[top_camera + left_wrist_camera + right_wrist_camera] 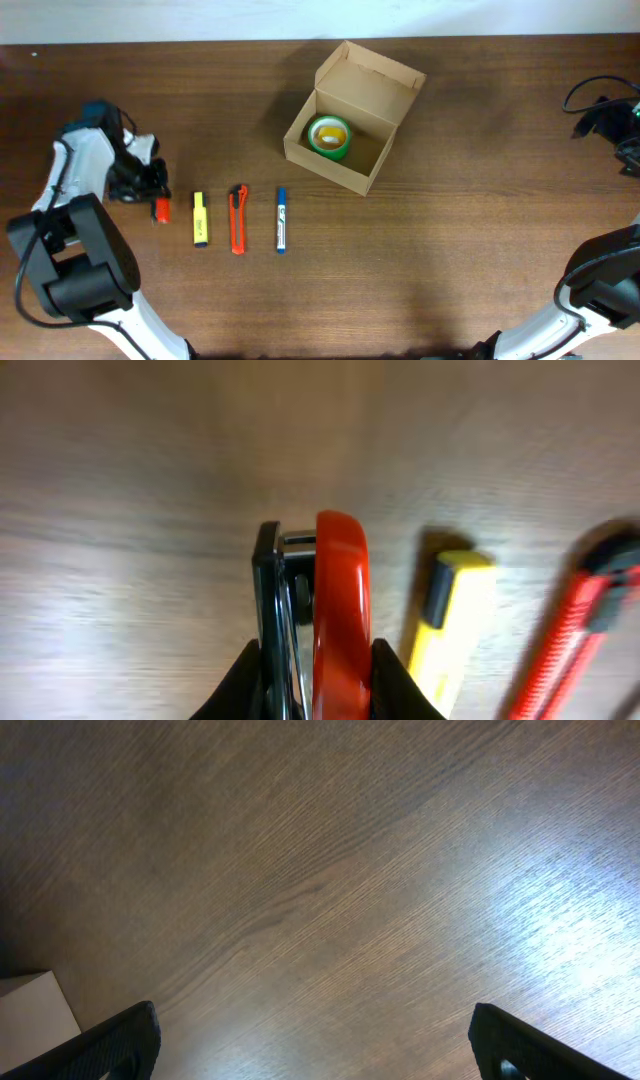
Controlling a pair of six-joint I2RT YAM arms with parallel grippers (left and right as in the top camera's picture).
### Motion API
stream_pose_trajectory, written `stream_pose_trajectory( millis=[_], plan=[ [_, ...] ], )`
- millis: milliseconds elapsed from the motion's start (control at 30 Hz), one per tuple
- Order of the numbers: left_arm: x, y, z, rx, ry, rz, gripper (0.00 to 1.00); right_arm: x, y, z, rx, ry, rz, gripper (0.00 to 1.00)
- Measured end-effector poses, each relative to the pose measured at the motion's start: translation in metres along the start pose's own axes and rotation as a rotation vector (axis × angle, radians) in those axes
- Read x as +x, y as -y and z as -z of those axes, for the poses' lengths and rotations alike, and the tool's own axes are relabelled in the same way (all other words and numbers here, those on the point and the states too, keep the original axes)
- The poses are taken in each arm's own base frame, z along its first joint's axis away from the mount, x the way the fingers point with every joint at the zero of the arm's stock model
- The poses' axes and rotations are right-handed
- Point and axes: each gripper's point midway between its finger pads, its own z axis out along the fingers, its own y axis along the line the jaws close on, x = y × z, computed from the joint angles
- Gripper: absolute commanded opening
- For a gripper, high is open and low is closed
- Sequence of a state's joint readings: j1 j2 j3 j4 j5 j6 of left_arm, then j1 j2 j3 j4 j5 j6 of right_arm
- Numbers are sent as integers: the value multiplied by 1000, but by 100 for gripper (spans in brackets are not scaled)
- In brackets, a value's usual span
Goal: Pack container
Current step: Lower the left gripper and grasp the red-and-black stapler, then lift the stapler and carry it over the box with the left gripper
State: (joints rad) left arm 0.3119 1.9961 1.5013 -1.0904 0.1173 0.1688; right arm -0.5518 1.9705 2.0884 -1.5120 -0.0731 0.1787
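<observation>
No words, brands or numbers can be read anywhere. Any print on the yellow highlighter point(200, 219) or blue marker point(281, 219) is too small to make out.

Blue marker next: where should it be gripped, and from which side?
Probably mid-barrel, straight down from above, with the tool closing across its narrow width. The blue marker lies flat on the table, long axis running near to far, so its long sides are the hold. The red cutter lies parallel beside it, apart, leaving room for the tool.

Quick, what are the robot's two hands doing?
Left gripper: shut on the red tool.
Right gripper: open, holding nothing.
</observation>
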Motion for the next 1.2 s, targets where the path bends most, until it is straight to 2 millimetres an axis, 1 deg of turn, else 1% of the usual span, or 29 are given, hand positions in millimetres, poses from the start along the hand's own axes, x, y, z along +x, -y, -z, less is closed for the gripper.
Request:
stream_pose_trajectory(
  millis=[100,167,200,233,300,367,400,467,533,567,667,733,800,1000,1133,1200],
  plan=[
    [-15,3,23,-3,38,-19,2,0,0,0,0,0,0,99],
    [-22,9,38,-6,54,-44,2,0,0,0,0,1,0,99],
    [-24,14,47,-7,55,-61,2,0,0,0,0,1,0,99],
    [-28,23,58,-8,67,-91,2,0,0,0,0,1,0,99],
    [-35,39,73,-10,86,-139,2,0,0,0,0,0,0,99],
    [-43,59,92,-12,119,-199,2,0,0,0,-1,1,0,99],
    [-49,73,105,-15,148,-244,2,0,0,0,0,1,0,99],
    [-57,95,124,-18,200,-310,2,0,0,0,-1,1,0,99],
    [-67,123,145,-23,271,-386,2,0,0,0,-1,1,-1,99],
    [-70,140,156,-24,310,-430,2,0,0,0,-1,1,0,99],
    [-73,180,176,-24,386,-533,2,0,0,0,-1,1,0,99],
    [-73,204,184,-18,423,-597,2,0,0,0,0,0,0,99],
    [-72,223,189,-12,455,-651,2,1,0,0,0,-3,-1,100],
    [-67,274,190,23,512,-809,2,2,0,0,1,-6,-1,99],
    [-58,309,184,69,522,-916,2,2,0,0,1,-8,-2,99],
    [-54,326,175,89,516,-958,2,3,0,0,2,-12,-2,99]
  ],
)
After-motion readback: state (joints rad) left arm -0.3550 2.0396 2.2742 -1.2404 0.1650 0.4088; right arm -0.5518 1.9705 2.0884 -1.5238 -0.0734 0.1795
